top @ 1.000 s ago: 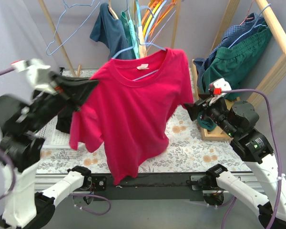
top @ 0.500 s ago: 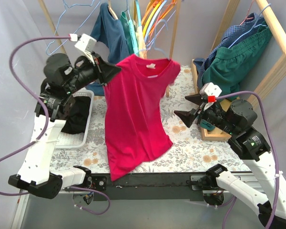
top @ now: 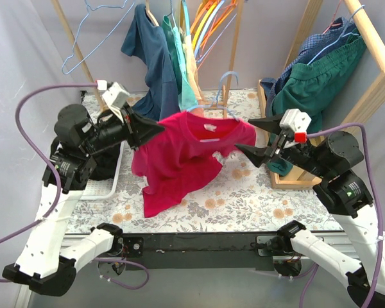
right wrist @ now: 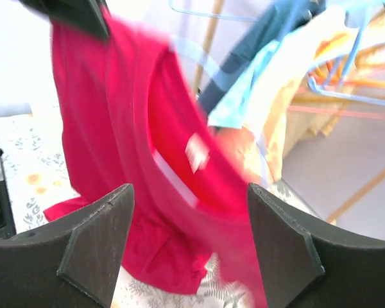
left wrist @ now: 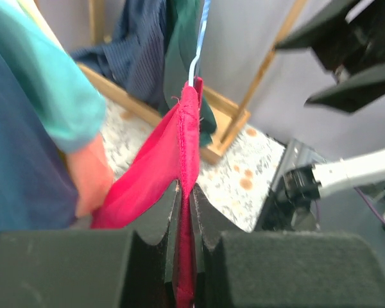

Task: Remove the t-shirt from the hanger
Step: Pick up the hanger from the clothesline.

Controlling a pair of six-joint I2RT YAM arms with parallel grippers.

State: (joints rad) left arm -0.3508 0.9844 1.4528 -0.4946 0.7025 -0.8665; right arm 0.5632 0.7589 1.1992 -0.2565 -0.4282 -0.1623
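While clothes [top: 153,61] hang behind, left pincer [top: 158,128] clamps the t-shirt [top: 179,160].

1. The top external camera sat above and behind the arm bases, facing forward and down. From mid range it covered the whole bench [top: 256,202], both arms and the hanging clothes [top: 157,58].
2. The left wrist camera looked along the left jaws at close range, facing across the bench toward the right arm [left wrist: 359,172].
3. The right wrist camera looked out between the right jaws toward the hanging clothes, also at close range.
4. All three views shared the t-shirt [top: 179,160] and part of the bench surface.
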